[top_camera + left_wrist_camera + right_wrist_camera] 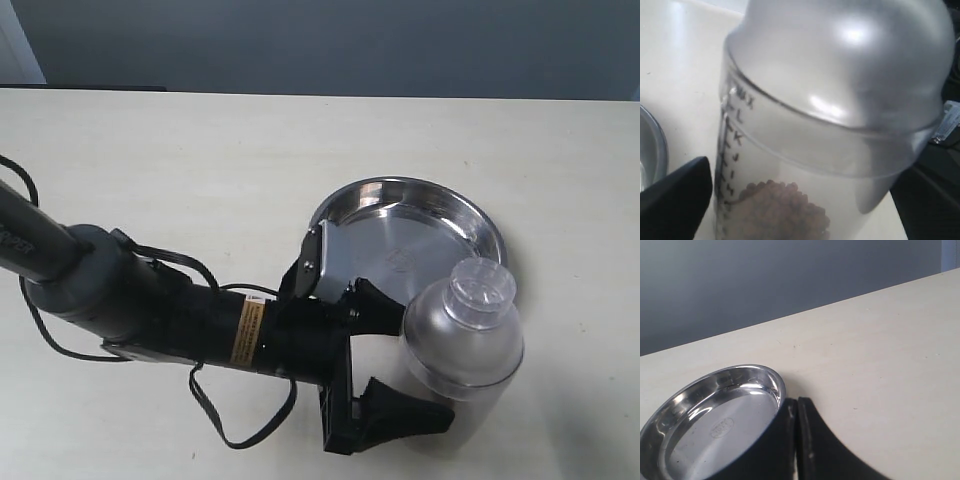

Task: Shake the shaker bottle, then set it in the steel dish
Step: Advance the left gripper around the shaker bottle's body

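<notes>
Left jaws stand wide, straddling the upright shaker bottle [463, 345]; contact cannot be told. Right jaws are pressed together. The steel dish [470, 222] lies just beyond the left jaws on the tabletop [200, 170].

"MAX" on shaker bottle [790, 165] scale

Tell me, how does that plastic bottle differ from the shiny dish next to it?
The shaker bottle is see-through frosted plastic; the steel dish is mirror-bright metal. The bottle stands tall and narrow, while the dish is wide and shallow. The bottle holds reddish-brown bits at its bottom; the dish looks empty. The bottle sits between the left gripper's open fingers; nothing grips the dish. Both are round and rest on the pale table.
</notes>
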You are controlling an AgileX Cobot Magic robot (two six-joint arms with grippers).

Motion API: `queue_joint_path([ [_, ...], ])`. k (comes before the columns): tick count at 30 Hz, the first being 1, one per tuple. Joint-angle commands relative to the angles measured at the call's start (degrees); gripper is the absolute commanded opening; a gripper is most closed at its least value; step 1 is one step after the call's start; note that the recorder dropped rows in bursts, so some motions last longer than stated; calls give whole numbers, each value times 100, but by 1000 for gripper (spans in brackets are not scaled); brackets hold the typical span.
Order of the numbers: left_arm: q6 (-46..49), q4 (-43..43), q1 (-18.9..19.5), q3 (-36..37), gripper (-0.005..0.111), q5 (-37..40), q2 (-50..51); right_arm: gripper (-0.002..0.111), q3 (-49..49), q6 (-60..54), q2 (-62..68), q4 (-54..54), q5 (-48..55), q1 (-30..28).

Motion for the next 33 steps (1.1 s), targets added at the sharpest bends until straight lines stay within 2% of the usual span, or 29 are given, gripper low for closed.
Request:
queue_joint_path([
  [1,13,-454,-148,3,91,350,-10,-1,7,-36,-22,2,-57,10],
  [9,395,-817,-588,3,91,545,-10,-1,7,-36,-22,2,-57,10],
  [26,349,-1000,-603,-198,91,669,-10,-1,7,-36,-22,2,-57,10],
  [29,218,-1153,-699,-281,91,1006,-10,-1,7,-36,-22,2,-57,10],
  [33,218,-1226,-846,-281,91,1050,-10,-1,7,-36,-22,2,-57,10],
])
